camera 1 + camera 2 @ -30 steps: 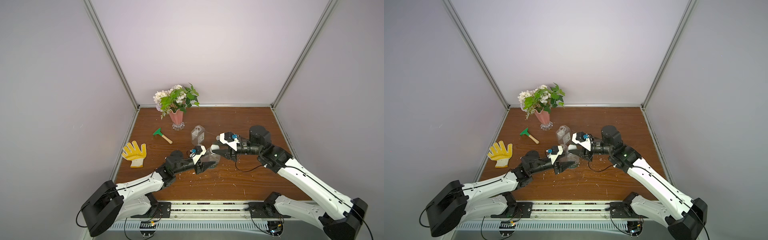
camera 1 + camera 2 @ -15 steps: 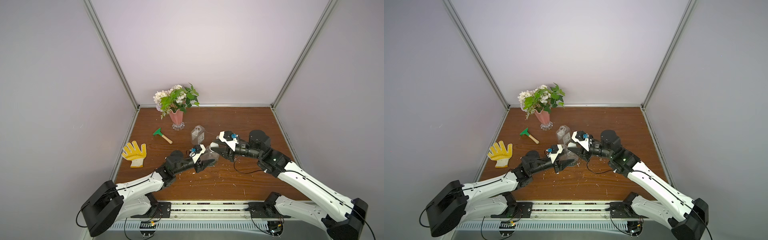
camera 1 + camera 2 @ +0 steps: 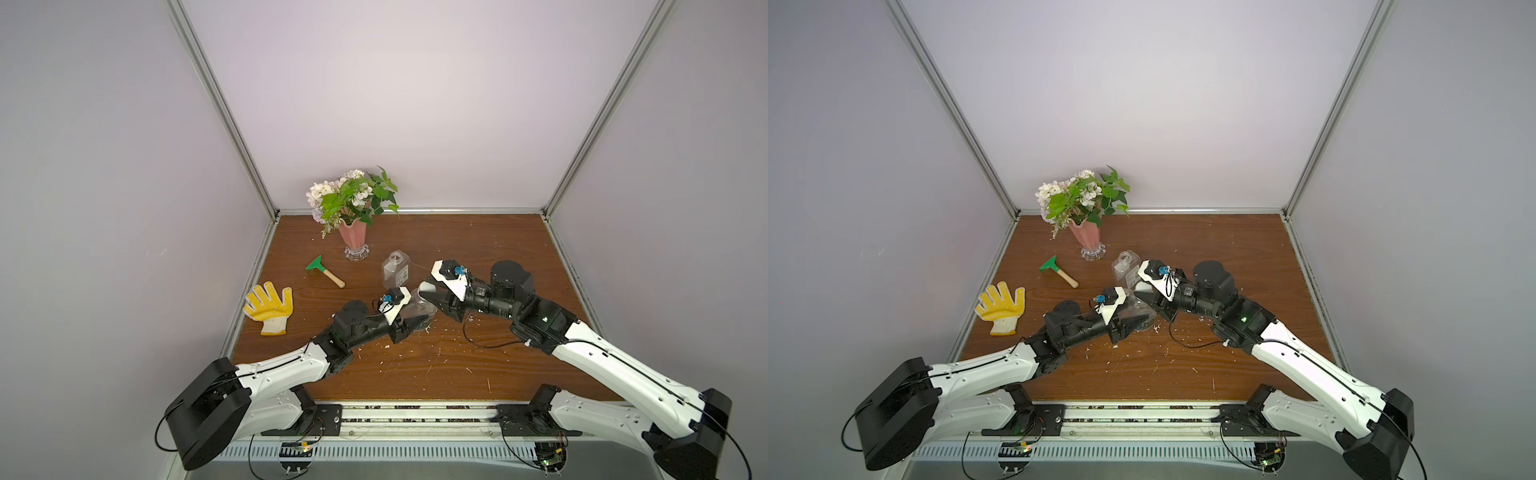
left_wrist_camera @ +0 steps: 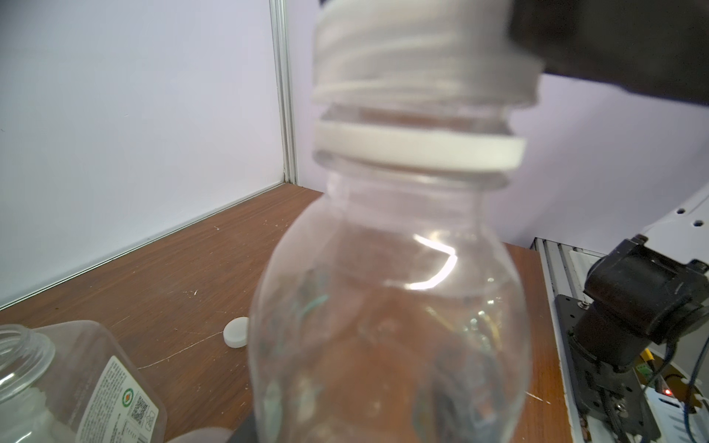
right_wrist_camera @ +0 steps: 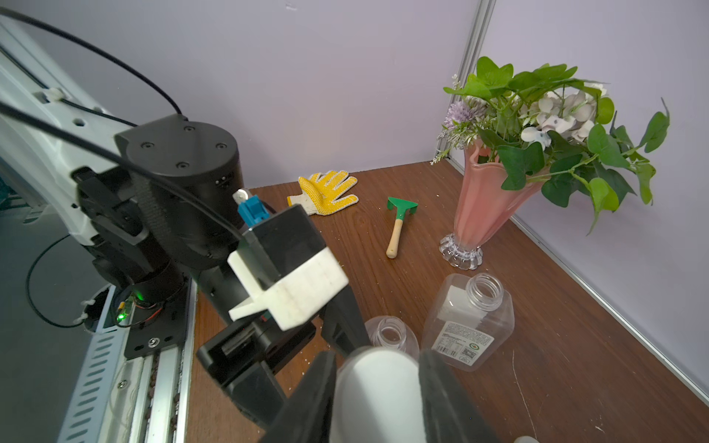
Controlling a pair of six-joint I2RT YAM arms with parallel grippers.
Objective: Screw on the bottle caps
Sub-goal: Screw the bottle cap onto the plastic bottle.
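Observation:
My left gripper point(image 3: 417, 323) is shut on the rounded clear bottle point(image 3: 420, 309), which is held up near the table's middle and fills the left wrist view point(image 4: 387, 307). My right gripper point(image 3: 428, 291) is shut on a round white cap point(image 5: 378, 391) and turns it on this bottle's neck point(image 4: 418, 115). Another bottle's open mouth point(image 5: 391, 333) shows just beyond the cap. The square labelled bottle point(image 3: 395, 270) stands open just behind. Another white cap point(image 4: 236, 333) lies on the wood beside it.
A pink flower vase point(image 3: 353, 239) stands at the back left. A green hand rake point(image 3: 324, 271) and a yellow glove point(image 3: 269, 306) lie to the left. Small white crumbs are scattered on the brown table point(image 3: 478, 374). Side walls close in.
My right gripper has turned the cap a little on the rounded bottle's neck. The left gripper and its bottle have shifted slightly.

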